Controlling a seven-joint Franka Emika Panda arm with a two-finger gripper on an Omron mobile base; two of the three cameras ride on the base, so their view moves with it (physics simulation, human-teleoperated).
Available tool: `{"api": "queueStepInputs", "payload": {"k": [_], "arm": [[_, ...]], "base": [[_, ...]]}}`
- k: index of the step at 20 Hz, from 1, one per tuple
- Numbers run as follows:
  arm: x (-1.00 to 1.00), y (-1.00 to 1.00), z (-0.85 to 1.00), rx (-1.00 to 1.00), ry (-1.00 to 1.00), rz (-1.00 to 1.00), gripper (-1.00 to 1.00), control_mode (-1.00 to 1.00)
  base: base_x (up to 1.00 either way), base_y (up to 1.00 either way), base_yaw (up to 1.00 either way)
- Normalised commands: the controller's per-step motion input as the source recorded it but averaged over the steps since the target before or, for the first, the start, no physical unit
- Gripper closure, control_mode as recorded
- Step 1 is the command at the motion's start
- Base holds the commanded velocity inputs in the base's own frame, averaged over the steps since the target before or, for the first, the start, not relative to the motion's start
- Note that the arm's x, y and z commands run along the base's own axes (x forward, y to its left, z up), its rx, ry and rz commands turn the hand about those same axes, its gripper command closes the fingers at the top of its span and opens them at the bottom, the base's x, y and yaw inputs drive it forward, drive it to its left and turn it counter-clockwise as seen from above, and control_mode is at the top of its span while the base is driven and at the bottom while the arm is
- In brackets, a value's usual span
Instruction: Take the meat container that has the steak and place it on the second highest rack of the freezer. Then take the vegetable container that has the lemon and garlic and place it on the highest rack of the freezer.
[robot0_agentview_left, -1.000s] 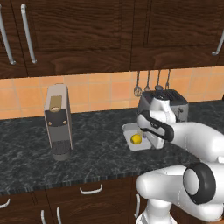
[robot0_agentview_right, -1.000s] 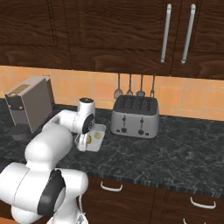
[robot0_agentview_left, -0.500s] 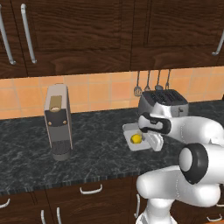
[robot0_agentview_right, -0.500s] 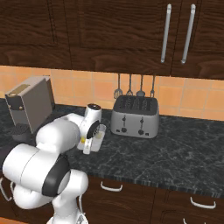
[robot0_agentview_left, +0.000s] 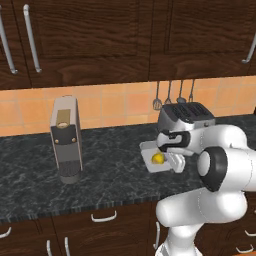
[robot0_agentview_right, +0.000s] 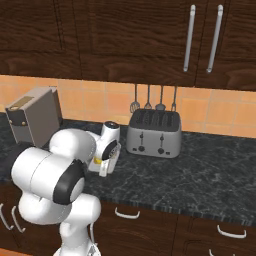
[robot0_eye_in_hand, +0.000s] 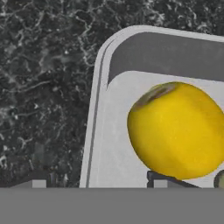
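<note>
Yellow and round, the lemon (robot0_eye_in_hand: 177, 130) sits in a shallow pale grey tray, the vegetable container (robot0_eye_in_hand: 103, 131), which lies flat on the dark speckled worktop (robot0_agentview_left: 110, 170). In the hand view the fruit lies close below the camera, near one rounded corner of the tray, with a brownish stem mark on its upper side; the left base view shows the same lemon (robot0_agentview_left: 157, 158) as a small bright spot in the container (robot0_agentview_left: 148, 148), just in front of the toaster (robot0_agentview_left: 186, 116). The tool (robot0_agentview_left: 176, 161) hangs right over the tray, its wrist bent down from the white arm (robot0_agentview_left: 220, 160); one dark fingertip (robot0_eye_in_hand: 164, 180) shows touching the lower edge of the lemon, the other stands outside the tray's rim, so the jaws look parted around the container's wall, though I cannot tell whether they actually grip it. From the right base view the tool (robot0_agentview_right: 105, 167) is down at the tray (robot0_agentview_right: 96, 165), left of the silver four-slot toaster (robot0_agentview_right: 153, 132). Hanging utensils (robot0_agentview_right: 154, 98) line the orange tiled wall behind. A grey coffee machine (robot0_agentview_left: 66, 140) stands well apart to the left on the worktop. Dark wood cabinets (robot0_agentview_left: 90, 35) with long metal handles hang above.
</note>
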Motion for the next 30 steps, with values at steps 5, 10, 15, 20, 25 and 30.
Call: {"api": "queueStepInputs", "payload": {"k": [5, 10, 15, 20, 25, 30], "arm": [[0.0, 0.34, -0.44, 0.0, -0.04, -0.07, -1.0, -1.0], [-0.09, 0.67, -0.66, -0.03, -0.04, -0.07, 1.0, -1.0], [-0.28, 0.51, -0.69, -0.03, -0.01, -0.05, 1.0, -1.0], [-0.32, 0.09, -0.36, -0.01, -0.03, -0.01, 1.0, -1.0], [-0.34, 0.0, -0.08, -0.01, -0.05, 0.0, 1.0, -1.0], [-0.54, 0.0, 0.51, 0.0, -0.03, 0.0, 1.0, -1.0]], "base": [[0.0, 0.0, 0.0], [0.0, 0.0, 0.0], [0.0, 0.0, 0.0], [0.0, 0.0, 0.0], [0.0, 0.0, 0.0], [0.0, 0.0, 0.0]]}}
